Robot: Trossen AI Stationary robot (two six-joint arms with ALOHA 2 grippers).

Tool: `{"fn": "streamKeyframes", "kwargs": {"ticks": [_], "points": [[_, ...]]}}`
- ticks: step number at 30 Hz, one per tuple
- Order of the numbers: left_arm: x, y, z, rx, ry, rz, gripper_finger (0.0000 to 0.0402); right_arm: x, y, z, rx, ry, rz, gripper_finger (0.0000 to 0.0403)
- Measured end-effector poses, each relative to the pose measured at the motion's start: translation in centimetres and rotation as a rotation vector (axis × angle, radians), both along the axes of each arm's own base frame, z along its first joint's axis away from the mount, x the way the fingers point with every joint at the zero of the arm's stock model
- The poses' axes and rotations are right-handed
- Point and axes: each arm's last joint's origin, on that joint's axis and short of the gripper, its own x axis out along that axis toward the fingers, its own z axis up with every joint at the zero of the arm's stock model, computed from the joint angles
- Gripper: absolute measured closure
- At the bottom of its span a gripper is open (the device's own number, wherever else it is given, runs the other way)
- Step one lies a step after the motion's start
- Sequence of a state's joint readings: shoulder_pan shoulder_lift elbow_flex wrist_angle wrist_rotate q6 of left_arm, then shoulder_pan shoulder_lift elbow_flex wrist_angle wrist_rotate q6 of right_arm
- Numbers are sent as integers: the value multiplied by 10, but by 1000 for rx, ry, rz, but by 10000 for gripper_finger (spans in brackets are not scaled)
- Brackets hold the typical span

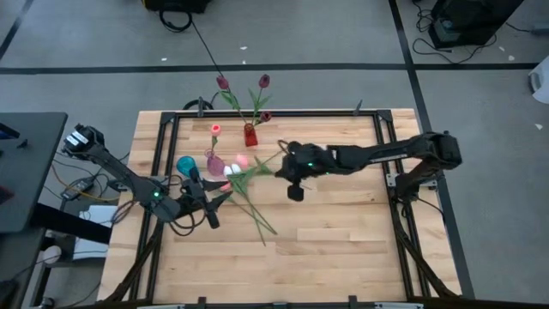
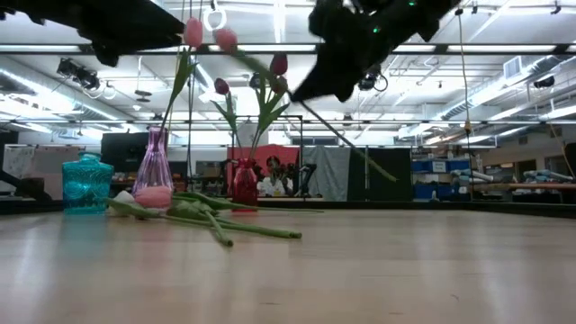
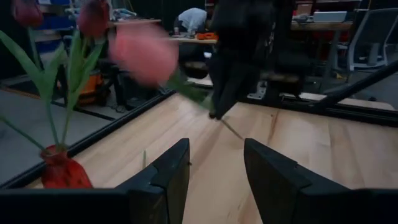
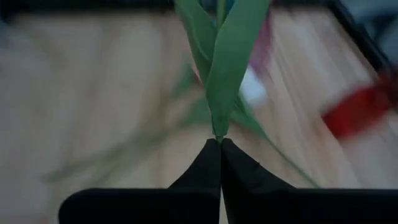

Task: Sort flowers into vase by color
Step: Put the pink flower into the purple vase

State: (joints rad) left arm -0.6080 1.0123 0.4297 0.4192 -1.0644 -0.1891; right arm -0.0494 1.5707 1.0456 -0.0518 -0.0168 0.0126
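Pinched shut on a pink flower's [image 3: 144, 53] stem, my right gripper [image 4: 219, 144] holds it mid-table, head pointing left toward the pink vase [image 1: 214, 162]. My half-open left gripper [image 3: 214, 168] is moving just left of mid-table, empty.

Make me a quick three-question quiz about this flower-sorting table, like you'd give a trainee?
1. True or false: the right gripper is shut on a pink tulip's stem.
2. Which vase holds maroon tulips: A) red vase B) teal vase C) purple vase?
3. Fill in: the left gripper's fingers hold ____.

Key: 1 true; 2 A; 3 nothing.
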Motion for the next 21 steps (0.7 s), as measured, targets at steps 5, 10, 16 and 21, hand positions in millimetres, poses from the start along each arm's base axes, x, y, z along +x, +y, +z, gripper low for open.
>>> {"fn": "streamKeyframes", "kwargs": {"ticks": [5,10,16,21], "points": [[28,6,-7,32,-40,-21,243,-4,4,16,53,-283,105,394],[51,16,-12,53,-112,-111,243,-2,14,27,78,-423,170,393],[69,29,-22,45,-161,-191,243,3,28,28,47,-480,226,393],[87,28,-19,49,-152,-239,243,13,34,19,11,-472,228,393]]}}
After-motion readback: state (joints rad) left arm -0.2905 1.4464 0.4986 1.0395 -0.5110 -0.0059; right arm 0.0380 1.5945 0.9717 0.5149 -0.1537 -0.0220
